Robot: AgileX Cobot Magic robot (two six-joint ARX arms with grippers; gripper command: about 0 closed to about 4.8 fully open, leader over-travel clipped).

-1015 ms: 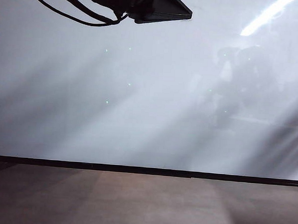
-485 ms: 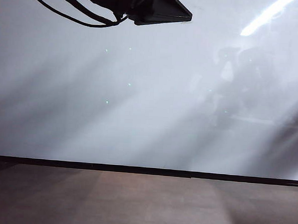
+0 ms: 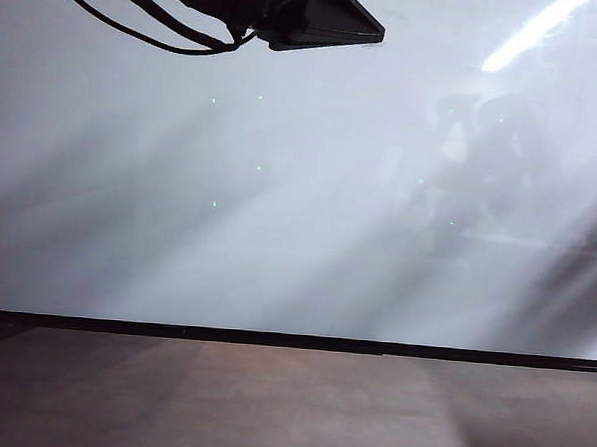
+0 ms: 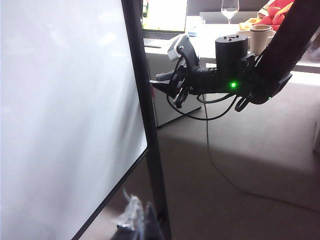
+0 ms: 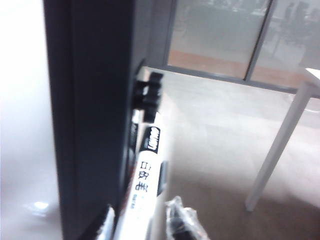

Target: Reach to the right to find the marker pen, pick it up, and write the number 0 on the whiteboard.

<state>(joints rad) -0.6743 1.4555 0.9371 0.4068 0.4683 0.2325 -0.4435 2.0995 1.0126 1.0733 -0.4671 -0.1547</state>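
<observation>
Nothing on the board side has shifted across the exterior pictures: the dark arm part [image 3: 309, 14] at the top left sits in the same spot and the whiteboard [image 3: 280, 203] is as blank as before, with no number 0 on it yet. The change is out at the right edge, where the right tool's jaws have been drawing together.

Start at the right tool [image 5: 142, 222]. Its wrist view shows its two fingertips flanking the near end of the marker pen [image 5: 145, 175], one pad [image 5: 107, 220] on the board side and the other [image 5: 177, 217] on the open side. They stand close to the barrel, mid-closure, and I cannot tell whether they already pinch it. The pen lies along the dark frame post [image 5: 95, 115] at the whiteboard's right edge, held there by a small black clip [image 5: 150, 92] (presumably its parking place, which explains why the arm reaches sideways past the board). In the left wrist view the right arm's tool [image 4: 162, 85] pokes in at that same post from the room side.

The left tool [image 4: 135, 220] hangs near the board's lower corner, and only its tips show, too little to judge their state; it seems parked clear of the writing area.

Beyond the post are the floor [image 5: 220, 135] and a white desk leg [image 5: 280, 145].
</observation>
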